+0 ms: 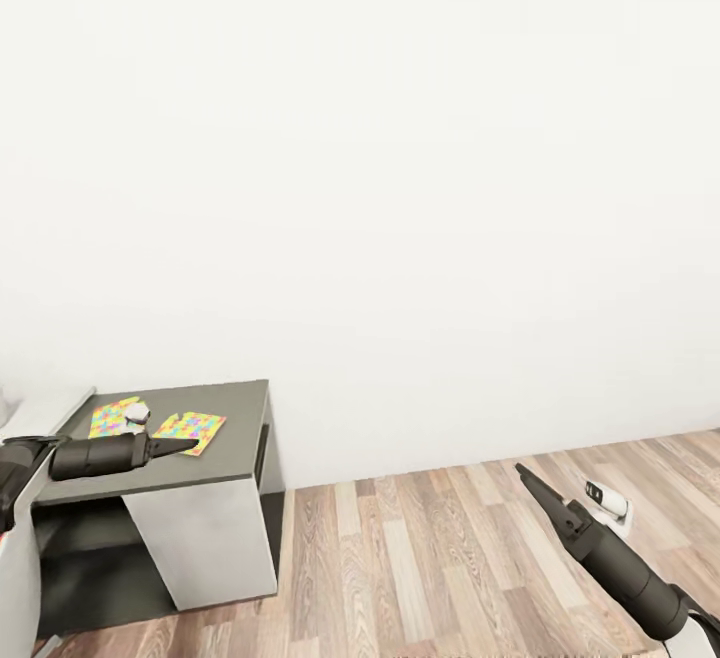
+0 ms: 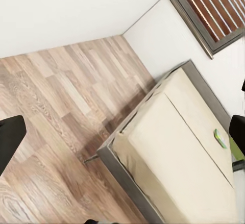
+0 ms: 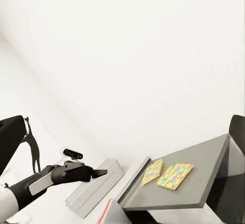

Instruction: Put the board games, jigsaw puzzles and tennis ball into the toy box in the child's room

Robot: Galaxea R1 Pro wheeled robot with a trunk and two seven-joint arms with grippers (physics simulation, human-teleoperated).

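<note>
Two jigsaw puzzles [image 1: 115,417] [image 1: 192,431] lie flat on a dark grey table [image 1: 235,408] at the lower left. They also show in the right wrist view as jigsaw puzzles [image 3: 152,172] [image 3: 176,175]. The small pale thing showing between them is my left wrist camera. My left gripper [image 1: 185,448] hovers over the table's front edge, open and empty, beside the nearer puzzle. A pale grey toy box [image 3: 94,193] stands to the left of the table. My right gripper [image 1: 522,471] hangs open over the floor, far right of the table. On the bed [image 2: 168,157] lies a green-edged board game [image 2: 220,138].
A bare white wall [image 1: 400,188] runs behind the table. Wood plank floor [image 1: 430,558] stretches to the right, with my right wrist camera showing against it. The bed's grey frame [image 2: 109,155] meets a corner under a dark-framed window [image 2: 214,9].
</note>
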